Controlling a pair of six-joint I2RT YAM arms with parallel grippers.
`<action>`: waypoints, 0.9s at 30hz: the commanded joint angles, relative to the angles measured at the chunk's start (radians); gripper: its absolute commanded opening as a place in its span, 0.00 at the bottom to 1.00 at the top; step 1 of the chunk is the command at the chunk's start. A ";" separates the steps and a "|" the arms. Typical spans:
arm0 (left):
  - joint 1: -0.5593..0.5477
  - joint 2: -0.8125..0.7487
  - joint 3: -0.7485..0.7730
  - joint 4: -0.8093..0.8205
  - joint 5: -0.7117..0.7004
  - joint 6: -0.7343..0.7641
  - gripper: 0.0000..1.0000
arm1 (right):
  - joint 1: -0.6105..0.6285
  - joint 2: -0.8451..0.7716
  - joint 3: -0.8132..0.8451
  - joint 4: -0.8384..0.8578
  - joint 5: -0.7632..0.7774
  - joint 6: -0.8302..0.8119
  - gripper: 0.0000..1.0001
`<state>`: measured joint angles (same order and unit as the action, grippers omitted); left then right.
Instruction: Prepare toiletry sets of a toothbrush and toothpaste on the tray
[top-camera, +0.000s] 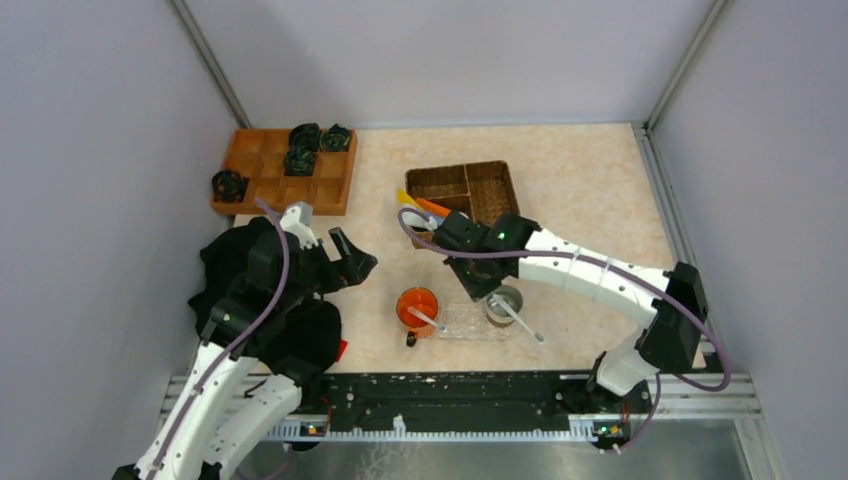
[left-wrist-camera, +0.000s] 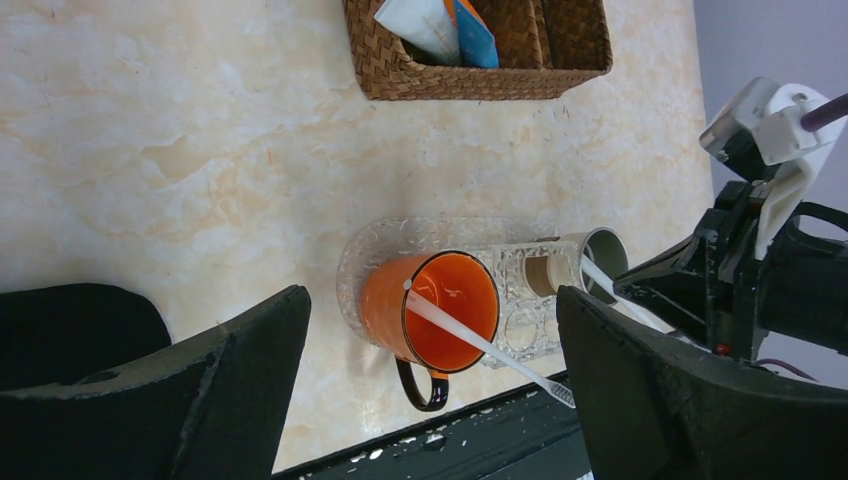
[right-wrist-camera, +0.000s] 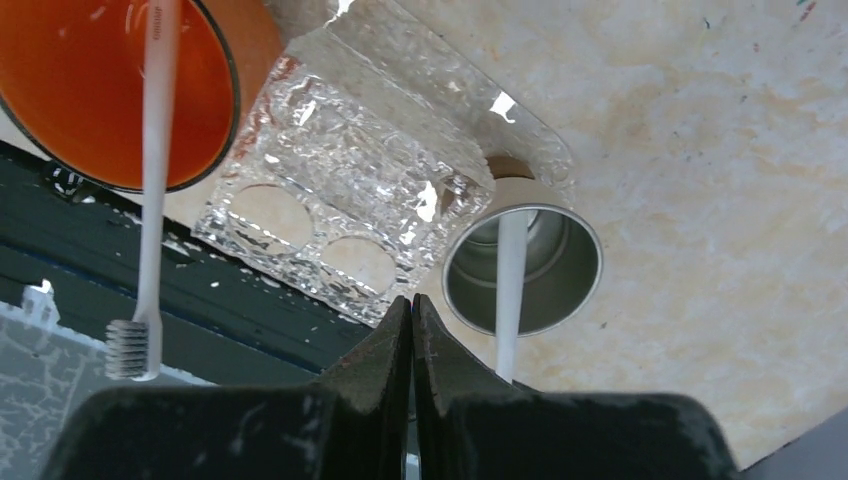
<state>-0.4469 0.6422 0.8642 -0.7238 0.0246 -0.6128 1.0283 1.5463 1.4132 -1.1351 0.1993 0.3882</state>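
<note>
Hovering right gripper (right-wrist-camera: 412, 305), clenched empty, over tray (right-wrist-camera: 330, 150), nearer than released left gripper (left-wrist-camera: 430, 295) to toothpaste tubes (left-wrist-camera: 455, 25) beyond in basket (left-wrist-camera: 480, 85)

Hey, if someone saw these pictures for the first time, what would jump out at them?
The bright orange mug near the front edge of the table, a white toothbrush leaning in it. Beside it on the clear tray stands a steel cup with a second toothbrush, the right claw shut above the tray.
</note>
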 joint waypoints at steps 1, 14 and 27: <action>0.002 -0.026 0.035 -0.041 -0.015 -0.001 0.99 | 0.053 0.024 0.017 0.066 -0.014 0.041 0.00; 0.004 -0.107 0.075 -0.097 -0.083 -0.014 0.99 | 0.212 0.152 0.058 0.102 -0.037 0.115 0.00; 0.003 -0.158 0.146 -0.157 -0.136 -0.020 0.99 | 0.263 0.217 0.154 0.099 -0.062 0.130 0.00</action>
<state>-0.4469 0.5079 0.9695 -0.8425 -0.0776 -0.6212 1.2701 1.7489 1.5051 -1.0557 0.1467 0.5022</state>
